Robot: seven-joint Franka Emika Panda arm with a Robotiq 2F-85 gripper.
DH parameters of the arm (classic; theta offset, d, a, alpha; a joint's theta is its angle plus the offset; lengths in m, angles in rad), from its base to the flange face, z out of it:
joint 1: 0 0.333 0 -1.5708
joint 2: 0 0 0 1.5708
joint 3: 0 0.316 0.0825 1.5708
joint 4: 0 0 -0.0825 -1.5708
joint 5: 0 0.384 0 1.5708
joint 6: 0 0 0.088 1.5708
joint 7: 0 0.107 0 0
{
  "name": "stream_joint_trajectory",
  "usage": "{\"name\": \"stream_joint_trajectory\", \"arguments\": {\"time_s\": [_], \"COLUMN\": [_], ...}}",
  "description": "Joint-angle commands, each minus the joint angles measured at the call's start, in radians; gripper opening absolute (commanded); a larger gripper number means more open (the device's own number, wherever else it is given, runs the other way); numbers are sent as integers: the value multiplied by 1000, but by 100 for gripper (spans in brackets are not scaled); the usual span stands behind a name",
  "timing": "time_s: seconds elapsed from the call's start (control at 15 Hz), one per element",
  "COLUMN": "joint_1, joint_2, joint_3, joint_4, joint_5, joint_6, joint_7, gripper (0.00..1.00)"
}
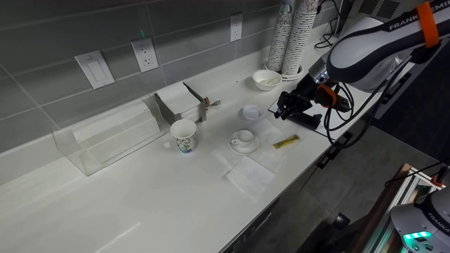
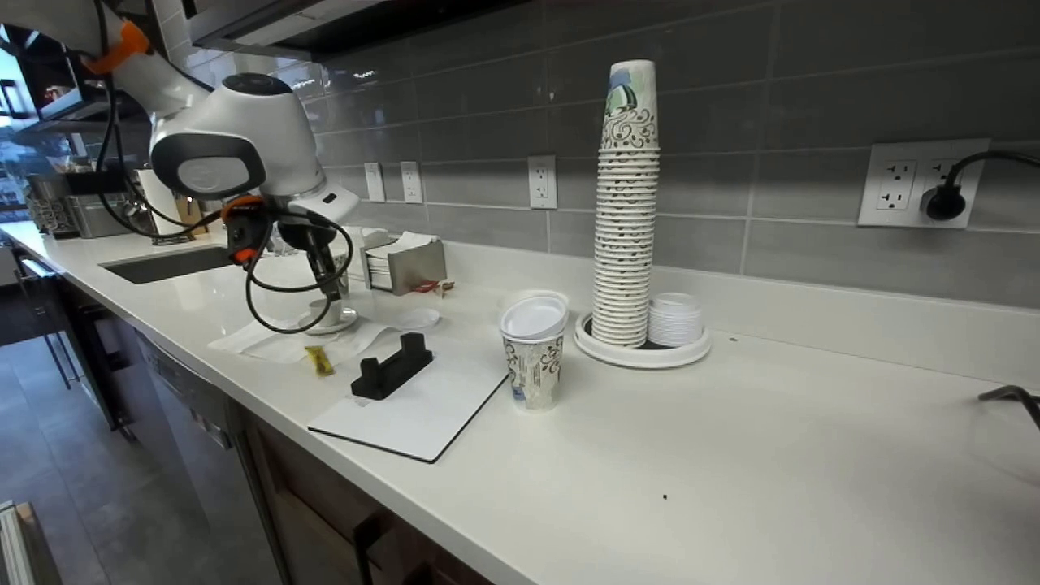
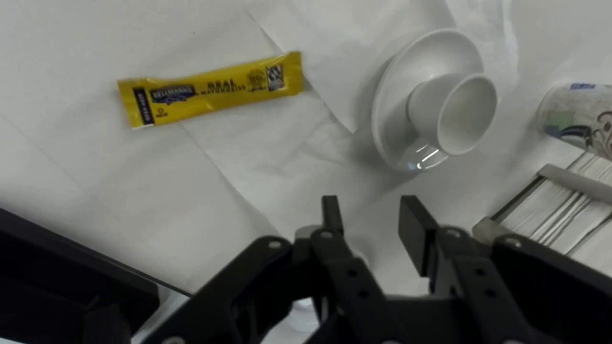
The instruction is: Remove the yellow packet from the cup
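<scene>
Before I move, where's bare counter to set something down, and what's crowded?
Bare: counter bordered by the clear bin, patterned cup and flat napkin. Also, in an exterior view, counter right of the lid-topped cup and cup-stack tray, bar one dark speck. Crowded: around the small cup, with saucer, yellow packet and napkin holder nearby.

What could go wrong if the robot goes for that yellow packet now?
Maybe two things. The yellow packet is outside the cup, lying flat with thin napkins right by it, so the open gripper might pinch up paper too. And the cup stands on its saucer nearby, so a sideways swing could tip it over.
</scene>
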Motion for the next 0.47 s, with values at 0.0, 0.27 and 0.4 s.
{"name": "stream_joint_trajectory", "arguments": {"time_s": [0.0,0.27,0.4], "joint_1": [-16,-50,-24], "joint_2": [-27,-109,-45], "joint_3": [8,38,10], "joint_4": [-42,-60,-33], "joint_5": [-93,-413,-356], "joint_6": [55,-81,-44], "joint_7": [176,436,380], "gripper": [68,95,85]}}
